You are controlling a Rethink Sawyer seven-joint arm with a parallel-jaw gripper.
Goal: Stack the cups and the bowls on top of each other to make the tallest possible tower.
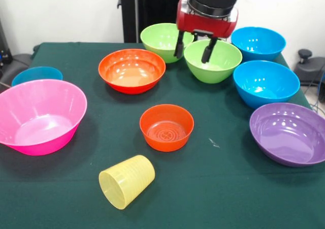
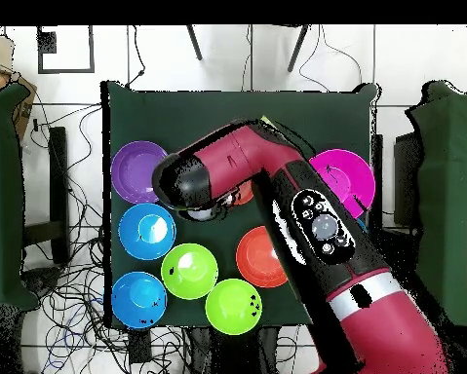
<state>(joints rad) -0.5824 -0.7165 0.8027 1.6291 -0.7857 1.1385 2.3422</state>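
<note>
Green bowl point(image 1: 213, 60) under the parted pincer point(image 1: 194, 48); blue bowls point(image 1: 265, 82) beside.

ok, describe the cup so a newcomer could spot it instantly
Start at the big pink bowl at the left of the front view, then look toward the table's near edge, just below the small orange bowl. The cup lies there on its side: pale yellow, see-through, ribbed, and the only thing that isn't a bowl.

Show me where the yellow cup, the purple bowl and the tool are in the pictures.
yellow cup point(image 1: 128, 181), front view, on its ribbed side wall; it lies on its side.
purple bowl point(image 1: 289, 133), front view, on its inner floor.
tool point(image 1: 194, 47), front view, midway between the two open fingertips.
</note>
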